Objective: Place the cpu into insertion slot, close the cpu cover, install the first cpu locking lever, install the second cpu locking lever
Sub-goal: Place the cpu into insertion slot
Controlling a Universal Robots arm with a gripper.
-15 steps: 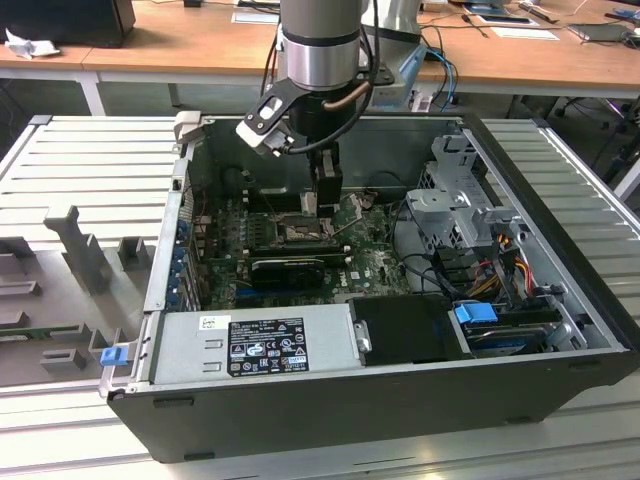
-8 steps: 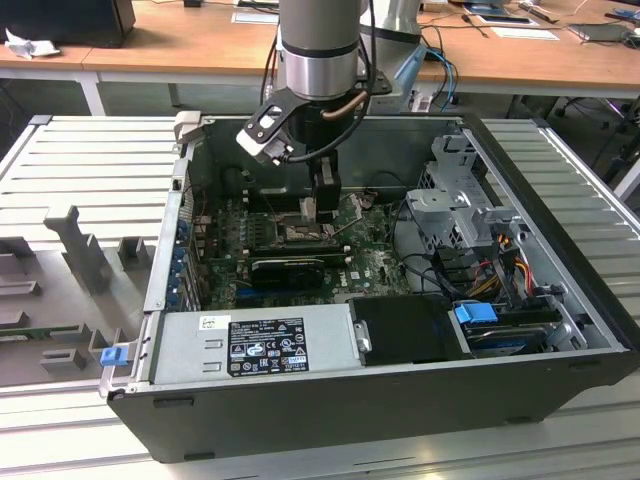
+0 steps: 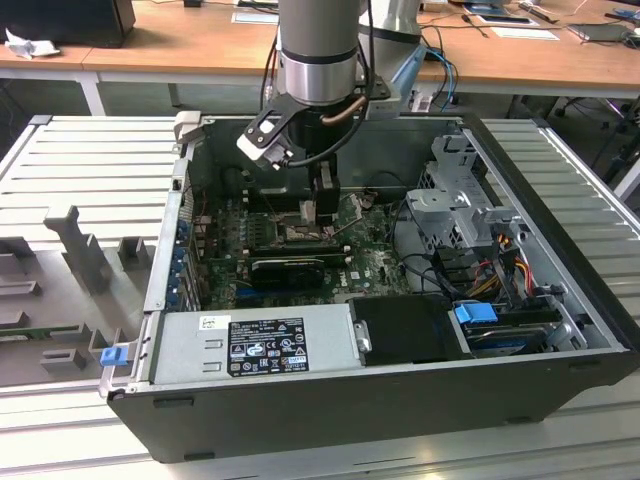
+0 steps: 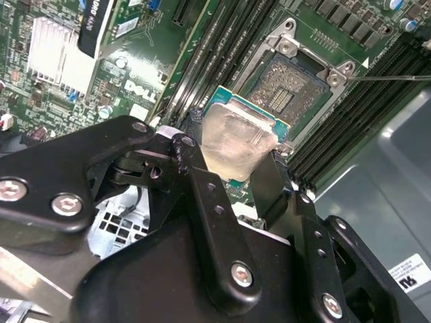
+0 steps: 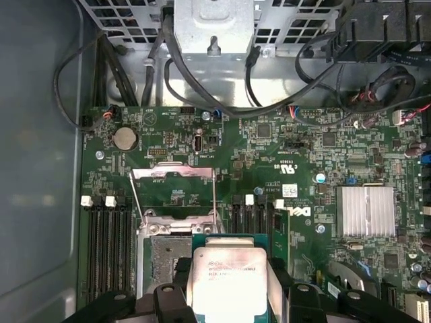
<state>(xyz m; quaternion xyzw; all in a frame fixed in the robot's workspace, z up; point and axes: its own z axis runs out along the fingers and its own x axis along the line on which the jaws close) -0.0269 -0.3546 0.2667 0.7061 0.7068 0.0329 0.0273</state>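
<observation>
Hand [image 4: 232, 165] clenched on the chip [image 4: 237, 134], gripped at two opposite edges and held in the air, not seated. The open socket [image 4: 289, 87] lies just below and ahead of the hand — cover [image 5: 174, 173] flipped up beyond it.

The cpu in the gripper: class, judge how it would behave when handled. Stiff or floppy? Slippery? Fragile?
Probably stiff: the cpu looks flat though the gripper pinches only two edges. Likely slippery: its metal top looks smooth and glossy. Possibly delicate underneath, since the open insertion slot shows a dense field of fine contacts.
</observation>
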